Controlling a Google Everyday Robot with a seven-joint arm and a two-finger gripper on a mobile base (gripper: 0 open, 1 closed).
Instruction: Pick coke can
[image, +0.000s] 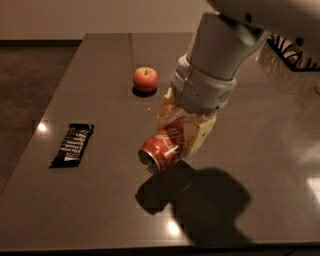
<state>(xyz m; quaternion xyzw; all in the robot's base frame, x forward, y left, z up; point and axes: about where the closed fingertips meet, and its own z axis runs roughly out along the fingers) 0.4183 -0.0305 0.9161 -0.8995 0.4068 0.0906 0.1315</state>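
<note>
Red coke can (160, 150) sits pinched in the hand (178, 134), apple (145, 79) and black wrapper (72, 144) well apart.

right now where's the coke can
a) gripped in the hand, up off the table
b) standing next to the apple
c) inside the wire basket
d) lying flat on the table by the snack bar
A: the coke can is clamped on its side between the fingers of the hand, and its shadow falls apart from it on the table, so it looks lifted clear of the surface.
</note>
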